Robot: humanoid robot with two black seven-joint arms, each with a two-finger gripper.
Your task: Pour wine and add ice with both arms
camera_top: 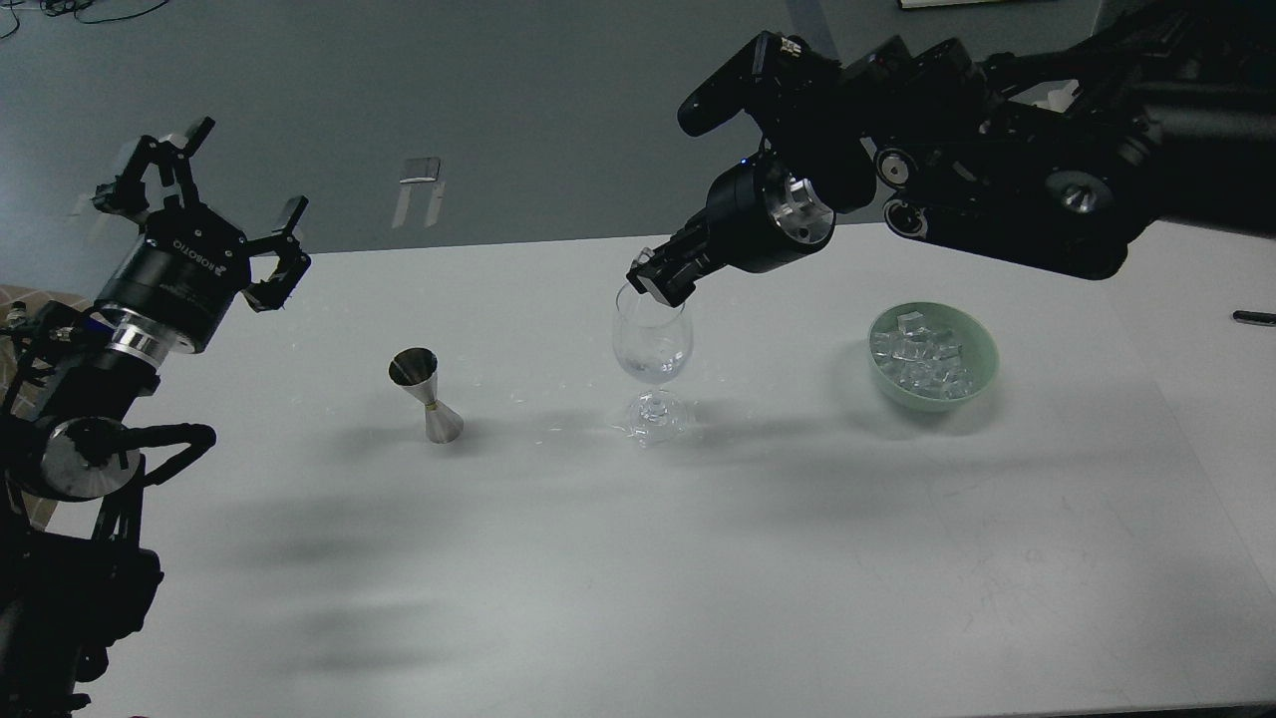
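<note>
Nearest the cam, the black left arm comes up the left edge; left gripper is raised off the white table, fingers spread wide, holding nothing. Small steel hourglass jigger stands upright between it & the clear stemmed wine glass, apart from both. No wine shows in the glass. Right gripper is tipped down right at the glass rim; fingers look nearly closed, maybe pinching a clear cube, too small to tell. Ice cubes are piled in the pale green bowl, to the right of the glass, on the right arm's side. Judging by that, the right arm is the nearer one for any further ice, bowl to glass going leftward.
</note>
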